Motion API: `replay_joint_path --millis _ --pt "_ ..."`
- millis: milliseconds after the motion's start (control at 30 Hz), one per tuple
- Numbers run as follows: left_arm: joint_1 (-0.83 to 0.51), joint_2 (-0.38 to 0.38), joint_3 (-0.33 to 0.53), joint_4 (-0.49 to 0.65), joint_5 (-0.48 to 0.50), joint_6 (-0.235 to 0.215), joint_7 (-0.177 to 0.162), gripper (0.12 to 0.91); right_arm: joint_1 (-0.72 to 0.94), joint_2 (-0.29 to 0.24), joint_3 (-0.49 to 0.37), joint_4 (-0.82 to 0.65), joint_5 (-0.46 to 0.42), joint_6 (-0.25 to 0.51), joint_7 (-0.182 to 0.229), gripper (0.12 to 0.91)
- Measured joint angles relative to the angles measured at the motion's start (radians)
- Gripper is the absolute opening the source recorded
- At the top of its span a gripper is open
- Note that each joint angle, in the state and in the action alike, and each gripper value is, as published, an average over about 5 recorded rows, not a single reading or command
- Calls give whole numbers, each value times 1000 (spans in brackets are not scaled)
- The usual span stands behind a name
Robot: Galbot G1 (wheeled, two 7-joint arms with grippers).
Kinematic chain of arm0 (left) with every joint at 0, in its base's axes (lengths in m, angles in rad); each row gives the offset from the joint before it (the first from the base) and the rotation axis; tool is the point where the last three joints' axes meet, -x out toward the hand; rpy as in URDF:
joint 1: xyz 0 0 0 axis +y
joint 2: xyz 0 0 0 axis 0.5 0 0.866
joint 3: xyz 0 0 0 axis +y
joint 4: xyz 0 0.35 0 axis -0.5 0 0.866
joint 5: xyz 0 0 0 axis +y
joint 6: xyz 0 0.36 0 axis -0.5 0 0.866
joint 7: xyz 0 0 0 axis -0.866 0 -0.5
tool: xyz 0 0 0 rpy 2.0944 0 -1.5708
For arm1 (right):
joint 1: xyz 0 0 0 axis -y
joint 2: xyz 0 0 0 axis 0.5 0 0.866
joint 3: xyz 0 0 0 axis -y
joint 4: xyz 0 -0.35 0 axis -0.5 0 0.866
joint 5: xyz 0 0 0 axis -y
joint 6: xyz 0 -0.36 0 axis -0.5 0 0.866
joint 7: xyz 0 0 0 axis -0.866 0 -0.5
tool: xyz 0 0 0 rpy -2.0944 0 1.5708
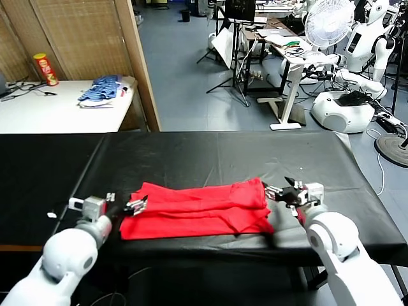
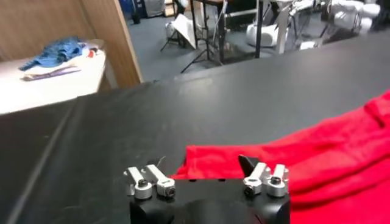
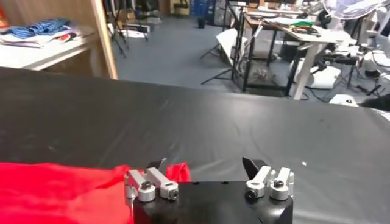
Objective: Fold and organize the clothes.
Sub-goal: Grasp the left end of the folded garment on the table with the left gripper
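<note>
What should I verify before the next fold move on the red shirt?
1. Left gripper open, holding nothing: ok, jaws spread at the left end of the bright red cotton T-shirt.
2. Right gripper open, holding nothing: ok, jaws spread at the shirt's right end.
3. Shirt lies wholly on the black cloth-covered table: ok, near the front edge.
4. Shirt folded into a neat band: not ok, the right end is bunched and uneven.
5. Printed side and neck tag located: cannot tell, neither shows.
6. Blue-and-white fabric pile out of the way: ok, on the white side table.
</note>
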Motion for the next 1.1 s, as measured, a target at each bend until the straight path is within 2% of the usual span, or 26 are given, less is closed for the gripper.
replay_joint_path --millis 167,233,367,433,500,633,700,800,900,1000,1100 --pt "-67 -46 31 101 -40 0 0 798 29 46 -25 -75 -22 14 -2 796" --pt "-86 -62 37 135 -54 -1 0 798 31 61 -32 -96 -30 17 -7 768" --pt "-110 -85 41 189 -67 -17 1 794 33 89 -44 -129 -45 25 -19 641" --pt "-117 -91 41 209 -67 -31 2 773 34 100 -46 -141 -51 30 -23 553" --pt "-122 -95 42 226 -64 -43 4 705 35 110 -48 -150 -57 36 -24 447" --pt "-122 -104 39 249 -61 -60 9 492 33 130 -51 -160 -70 57 -21 261" --pt "-119 -111 35 254 -62 -65 11 374 28 140 -53 -160 -77 72 -13 202" --pt "-113 -124 29 257 -48 -80 7 207 18 154 -57 -155 -86 100 12 157" --pt "-105 -140 26 259 7 -114 1 127 5 166 -60 -149 -102 129 44 145" --pt "-94 -153 19 256 89 -149 -3 126 -9 175 -62 -146 -117 149 74 145" --pt "-83 -160 9 248 160 -159 -13 125 -19 181 -60 -146 -119 157 88 145"
